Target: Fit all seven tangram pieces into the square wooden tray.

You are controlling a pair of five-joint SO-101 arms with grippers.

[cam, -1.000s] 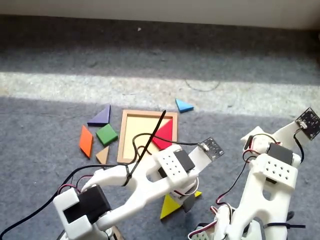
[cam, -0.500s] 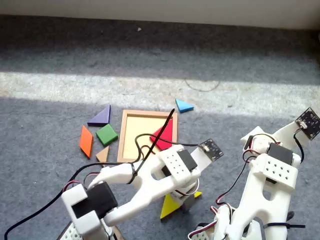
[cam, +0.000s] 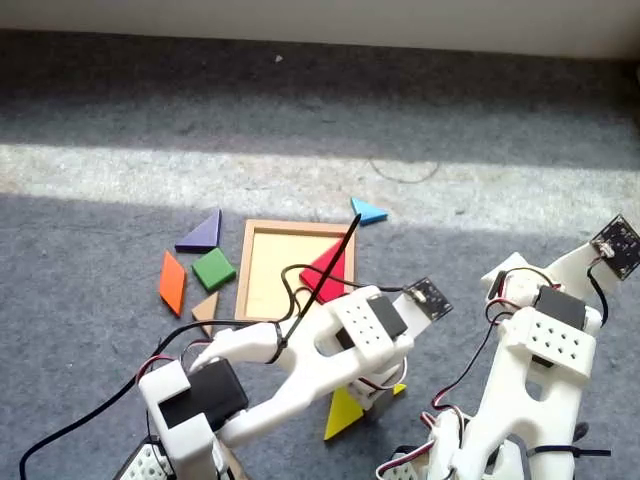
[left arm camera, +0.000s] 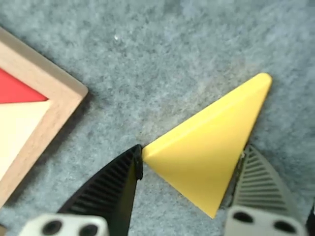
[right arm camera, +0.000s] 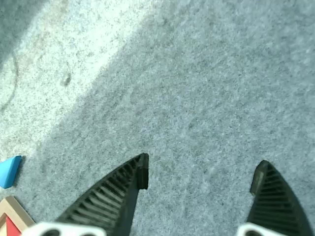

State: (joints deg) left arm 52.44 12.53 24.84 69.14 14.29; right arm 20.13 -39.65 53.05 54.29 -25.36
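Left gripper point(left arm camera: 191, 152) was closed on the yellow triangle point(left arm camera: 206, 157). In the left wrist view the black finger tip met one corner of the piece and the grey finger lay against the opposite edge. Could not tell whether the piece lay flat on the grey carpet point(cam: 470, 200) or was slightly raised. In the high view the left arm covered most of this triangle, leaving a yellow wedge beside the arm and a small yellow corner past it. The fingers themselves were hard to make out there. The triangle sat well outside the wooden tray point(cam: 243, 270), off its near corner; the left wrist view showed that corner of the tray whole at the left. The red triangle point(cam: 330, 270) lay inside the tray against its right wall, partly crossed by the arm's black cable in the high view. The rest of the tray floor was bare. Purple triangle point(cam: 203, 232), green square point(cam: 213, 268), orange parallelogram point(cam: 172, 282) and small tan triangle point(cam: 206, 308) were grouped just beside the tray's left side. The blue triangle point(cam: 368, 211) lay near its far right corner, cut off at the edge of the right wrist view. Right gripper point(right arm camera: 201, 173) stood wide open over bare carpet, holding nothing.
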